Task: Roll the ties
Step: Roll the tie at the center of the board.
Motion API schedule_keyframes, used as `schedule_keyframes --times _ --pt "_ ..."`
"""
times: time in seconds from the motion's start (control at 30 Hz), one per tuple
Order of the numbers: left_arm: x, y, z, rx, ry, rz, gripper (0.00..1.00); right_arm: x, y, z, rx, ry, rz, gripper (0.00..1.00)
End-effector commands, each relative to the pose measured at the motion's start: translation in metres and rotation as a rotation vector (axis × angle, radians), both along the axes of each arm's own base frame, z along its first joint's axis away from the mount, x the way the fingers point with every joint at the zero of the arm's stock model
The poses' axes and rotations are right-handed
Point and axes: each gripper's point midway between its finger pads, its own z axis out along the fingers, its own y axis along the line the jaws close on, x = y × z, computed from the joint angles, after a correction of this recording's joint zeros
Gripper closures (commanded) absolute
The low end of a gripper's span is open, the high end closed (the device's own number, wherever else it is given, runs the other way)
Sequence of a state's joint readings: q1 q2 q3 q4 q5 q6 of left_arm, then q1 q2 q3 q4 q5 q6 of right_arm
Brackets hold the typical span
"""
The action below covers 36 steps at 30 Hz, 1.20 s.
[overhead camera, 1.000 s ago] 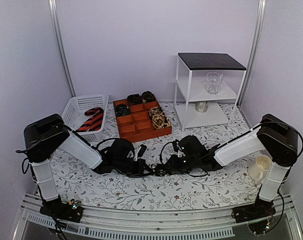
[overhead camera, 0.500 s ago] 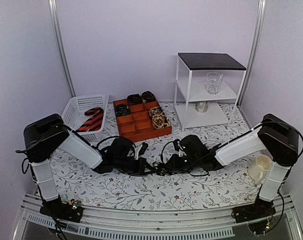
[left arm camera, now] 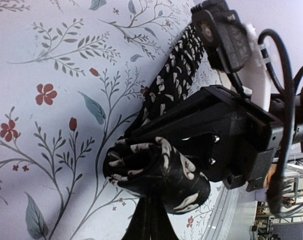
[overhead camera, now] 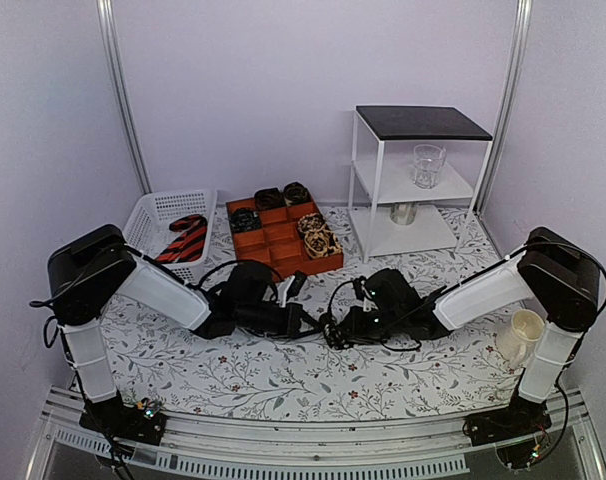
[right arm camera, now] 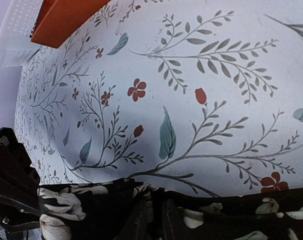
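Your left gripper (left arm camera: 147,215) is pinched shut on the coiled end of the black leaf-print tie (left arm camera: 156,172), mid-table on the flowered cloth (right arm camera: 201,75). Your right gripper (right arm camera: 152,220) is clamped on the flat strip just beside it. Pull unevenly and the coil could slacken and unwind. Both grippers' fingertips are cropped, and from above the arms hide the tie.

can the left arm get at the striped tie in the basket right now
Likely not yet: the left gripper is shut on the patterned tie. The striped tie lies uncovered in the white basket.
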State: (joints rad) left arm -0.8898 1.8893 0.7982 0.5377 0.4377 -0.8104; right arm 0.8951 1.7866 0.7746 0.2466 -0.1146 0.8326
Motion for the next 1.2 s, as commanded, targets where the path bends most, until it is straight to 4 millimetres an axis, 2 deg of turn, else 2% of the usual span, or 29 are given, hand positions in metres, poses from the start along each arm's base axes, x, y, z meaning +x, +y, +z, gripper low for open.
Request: schedule_keyframes --times 0.0,0.33,0.5,0.63,0.73,0.8,0.87,1.0,1.17 --pt "-0.005 -0.012 0.005 -0.011 -0.026 -0.041 1.0 0.001 -0.007 0.012 0.016 -0.026 -0.004 0.88" --pt "-0.004 -0.023 0.004 0.014 -0.04 -0.067 1.0 0.0 -0.02 0.016 0.019 -0.046 -0.05 0.88" --pt "-0.005 -0.029 0.004 0.027 -0.052 -0.088 1.0 0.0 -0.038 0.011 -0.002 -0.042 -0.122 0.88" --pt "-0.004 -0.034 0.004 0.034 -0.061 -0.1 1.0 0.0 -0.053 0.016 -0.004 -0.064 -0.183 0.87" --pt "-0.002 -0.039 0.009 0.027 -0.07 -0.106 1.0 0.001 -0.064 0.03 0.008 -0.097 -0.226 0.82" --pt "-0.002 -0.042 -0.005 0.053 -0.054 -0.113 1.0 0.001 -0.069 0.04 0.023 -0.121 -0.244 0.78" --pt "-0.002 -0.046 -0.005 0.057 -0.06 -0.12 1.0 0.002 -0.072 0.051 0.034 -0.143 -0.249 0.74" --pt "0.001 -0.054 -0.004 0.055 -0.069 -0.131 1.0 0.003 -0.069 0.068 0.073 -0.166 -0.187 0.66" --pt "0.003 -0.063 -0.008 0.056 -0.073 -0.151 1.0 0.007 -0.067 0.072 0.102 -0.15 -0.113 0.57"
